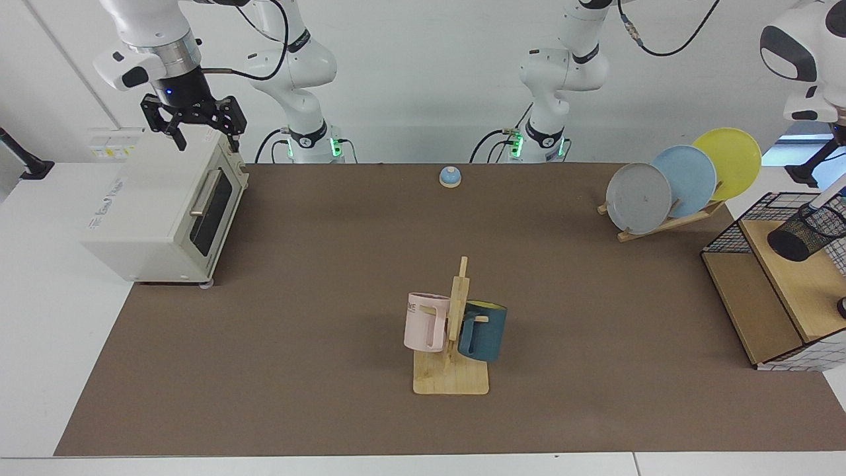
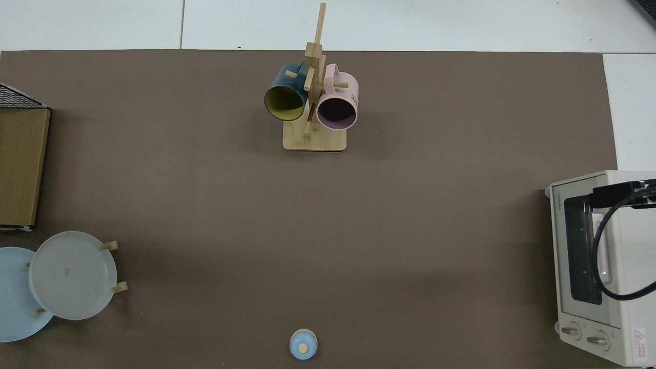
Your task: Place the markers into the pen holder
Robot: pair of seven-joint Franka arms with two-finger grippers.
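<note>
Facing view shows my right fingers [image 1: 192, 129] spread apart, hovering over the top of the boxy cream toaster oven [image 1: 165, 205]; that arm waits. My left gripper is past the frame edge, so its state is hidden. A slim white marker [image 1: 829, 194] slants down into the mouth of the black wire-mesh pen holder [image 1: 806, 230], which stands upright on the wooden shelf of the wire grid basket [image 1: 773, 277]. Nearby, three round plates lean in a wooden rack [image 1: 667, 221]. Mid-desk [image 1: 297, 330], a bamboo stand [image 1: 451, 377] hangs a pink mug [image 1: 424, 322] and a teal mug [image 1: 483, 330].
</note>
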